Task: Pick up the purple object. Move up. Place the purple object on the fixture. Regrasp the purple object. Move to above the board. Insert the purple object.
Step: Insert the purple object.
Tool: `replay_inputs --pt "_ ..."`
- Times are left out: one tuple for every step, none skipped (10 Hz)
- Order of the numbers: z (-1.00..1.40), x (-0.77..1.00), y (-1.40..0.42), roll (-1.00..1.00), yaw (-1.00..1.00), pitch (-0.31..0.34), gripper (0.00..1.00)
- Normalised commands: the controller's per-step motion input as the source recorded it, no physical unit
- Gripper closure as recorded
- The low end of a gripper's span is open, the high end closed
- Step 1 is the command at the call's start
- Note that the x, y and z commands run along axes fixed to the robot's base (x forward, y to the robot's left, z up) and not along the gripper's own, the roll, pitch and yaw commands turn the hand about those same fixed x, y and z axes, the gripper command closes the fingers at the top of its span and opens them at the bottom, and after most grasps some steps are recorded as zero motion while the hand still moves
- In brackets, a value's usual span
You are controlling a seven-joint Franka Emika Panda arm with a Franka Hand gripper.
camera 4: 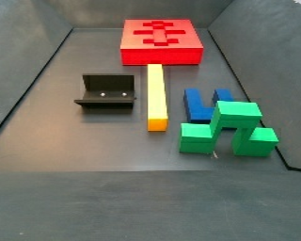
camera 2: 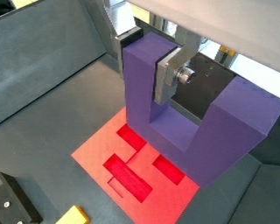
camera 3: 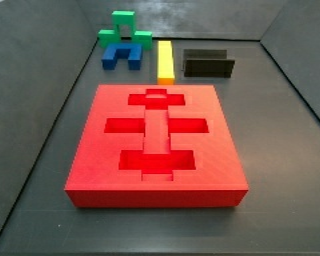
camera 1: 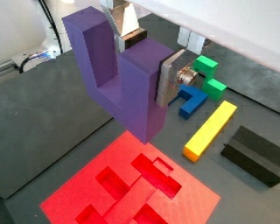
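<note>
In both wrist views my gripper [camera 1: 149,63] [camera 2: 146,59] is shut on one prong of the purple object [camera 1: 122,87] [camera 2: 230,122], a U-shaped block. A silver finger [camera 1: 168,83] [camera 2: 166,77] presses the prong's side. The block's base hangs in the air over the red board [camera 1: 119,188] [camera 2: 130,157], apart from it. The board's darker cutouts show under the block. The black fixture [camera 1: 257,153] [camera 2: 20,203] stands off to one side, with nothing in it. Both side views show the board [camera 3: 156,140] [camera 4: 162,40] and the fixture [camera 3: 208,64] [camera 4: 109,94], but neither the gripper nor the purple object.
A yellow bar [camera 1: 210,129] [camera 3: 166,60] [camera 4: 156,94] lies beside the fixture. A blue U-shaped block [camera 1: 189,101] [camera 3: 123,55] [camera 4: 206,104] and a green block [camera 1: 206,74] [camera 3: 127,28] [camera 4: 229,127] sit past it. Grey walls ring the floor.
</note>
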Motion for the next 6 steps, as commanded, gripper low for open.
replay_inputs --pt "-0.47 0.10 -0.32 0.00 0.00 -0.044 1.00" --pt "-0.89 0.10 -0.53 0.00 -0.01 -0.114 1.00" --pt "-0.97 0.10 -0.55 0.00 0.00 -0.143 1.00" --pt "-0.97 0.11 -0.53 0.00 0.00 -0.136 1.00" --pt "-1.00 0.08 -0.54 0.00 0.00 -0.117 1.00" --pt "-1.00 0.11 -0.51 0.00 0.00 -0.104 1.00"
